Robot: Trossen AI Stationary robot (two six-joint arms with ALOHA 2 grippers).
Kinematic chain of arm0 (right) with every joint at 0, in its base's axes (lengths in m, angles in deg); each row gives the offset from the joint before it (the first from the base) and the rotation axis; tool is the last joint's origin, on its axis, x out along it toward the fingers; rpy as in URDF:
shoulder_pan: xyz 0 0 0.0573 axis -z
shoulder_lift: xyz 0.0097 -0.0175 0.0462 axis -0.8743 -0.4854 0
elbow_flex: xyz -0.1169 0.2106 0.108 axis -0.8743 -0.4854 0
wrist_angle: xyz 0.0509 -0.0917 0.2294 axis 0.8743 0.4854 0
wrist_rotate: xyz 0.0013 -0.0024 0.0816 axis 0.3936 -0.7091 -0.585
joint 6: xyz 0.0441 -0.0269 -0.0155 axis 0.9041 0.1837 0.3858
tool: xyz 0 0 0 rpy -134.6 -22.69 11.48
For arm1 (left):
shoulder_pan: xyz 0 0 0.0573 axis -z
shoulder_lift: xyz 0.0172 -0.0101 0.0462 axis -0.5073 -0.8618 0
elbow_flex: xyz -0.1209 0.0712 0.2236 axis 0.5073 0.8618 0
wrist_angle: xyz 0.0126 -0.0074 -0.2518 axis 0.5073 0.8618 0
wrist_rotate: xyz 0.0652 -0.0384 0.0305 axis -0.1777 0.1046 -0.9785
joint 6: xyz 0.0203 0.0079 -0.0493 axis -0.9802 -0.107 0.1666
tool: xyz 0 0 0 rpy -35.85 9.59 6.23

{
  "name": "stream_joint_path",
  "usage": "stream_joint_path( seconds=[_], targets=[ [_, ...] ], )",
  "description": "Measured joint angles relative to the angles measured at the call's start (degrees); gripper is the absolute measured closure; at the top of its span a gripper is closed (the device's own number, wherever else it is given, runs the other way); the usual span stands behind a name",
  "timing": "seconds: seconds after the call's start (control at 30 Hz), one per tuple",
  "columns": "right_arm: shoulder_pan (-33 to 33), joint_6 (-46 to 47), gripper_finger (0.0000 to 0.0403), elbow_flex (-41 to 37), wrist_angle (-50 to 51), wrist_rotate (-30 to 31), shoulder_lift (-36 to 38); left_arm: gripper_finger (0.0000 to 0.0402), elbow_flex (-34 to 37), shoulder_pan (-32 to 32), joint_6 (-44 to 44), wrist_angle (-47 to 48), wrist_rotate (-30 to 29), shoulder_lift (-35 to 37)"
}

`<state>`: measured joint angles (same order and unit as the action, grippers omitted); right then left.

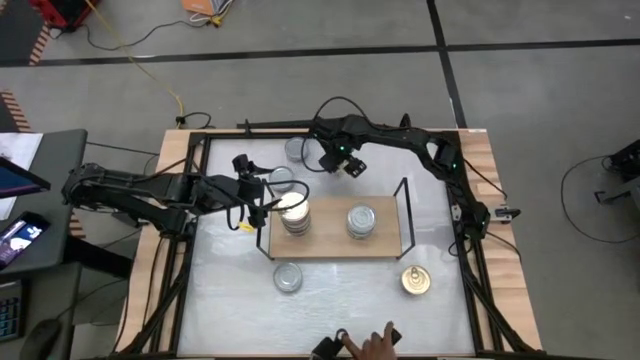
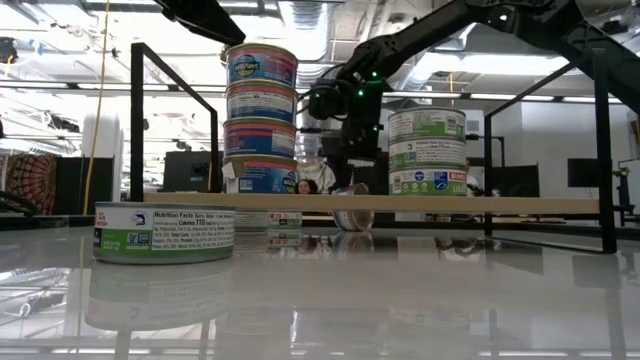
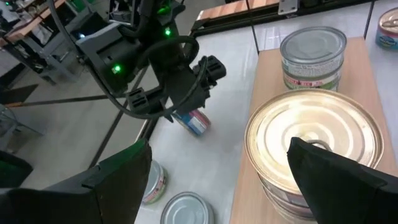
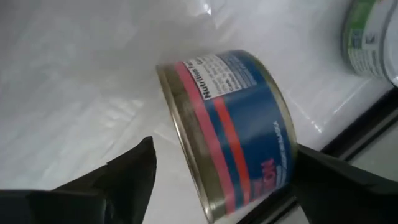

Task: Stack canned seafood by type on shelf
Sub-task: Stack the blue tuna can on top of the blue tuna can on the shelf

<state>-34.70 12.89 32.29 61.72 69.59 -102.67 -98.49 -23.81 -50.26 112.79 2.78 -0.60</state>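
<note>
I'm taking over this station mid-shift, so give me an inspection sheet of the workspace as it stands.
Surface: white tabletop, glossy.
Job's things: wooden shelf holds a blue-label stack and a green-label stack; loose tins on the table include a gold-lid tin and a silver-lid tin.
Clutter: nothing seen.
Grippers: left gripper open over the blue-label stack; right gripper open astride a tipped blue-and-pink tin behind the shelf.
Cables: black cable looped over the right arm; yellow cord on the floor.
Surroundings: a person's hand at the table's near edge.

A person's hand point(image 1: 377, 345) rests at the table point(image 1: 340, 300) edge.
</note>
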Motion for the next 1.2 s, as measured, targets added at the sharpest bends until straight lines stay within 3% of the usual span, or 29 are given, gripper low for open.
stream_joint_path(
  seconds=[0.2,0.4,0.6,0.7,0.83,0.97,1.2],
  targets=[
    [0.1,-1.5,0.0101,-2.3,-1.5,0.0,0.0,0.0040,0.0,0.0,0.5,0.4,0.0,0.0],
    [-0.4,1.9,0.0195,-2.4,-0.6,-0.4,0.1,0.0040,0.0,0.0,0.7,0.4,0.0,0.0],
    [-0.4,3.3,0.0200,-1.6,2.3,-0.6,1.6,0.0040,0.0,0.0,0.7,0.4,0.0,0.0],
    [-0.4,9.9,0.0200,0.2,2.8,-2.0,3.6,0.0040,0.0,0.0,-0.1,0.5,-0.5,0.0],
    [-0.2,19.5,0.0200,3.6,4.5,-9.8,6.8,0.0040,0.0,0.2,-2.3,0.7,-6.0,0.0],
    [0.6,28.7,0.0200,7.1,5.4,-23.5,9.8,0.0040,0.0,0.9,-7.2,-1.4,-13.3,0.0],
    [2.3,41.5,0.0191,10.2,5.9,-41.5,13.6,0.0040,0.0,4.2,-26.3,-10.6,-15.1,-0.7]
  ],
)
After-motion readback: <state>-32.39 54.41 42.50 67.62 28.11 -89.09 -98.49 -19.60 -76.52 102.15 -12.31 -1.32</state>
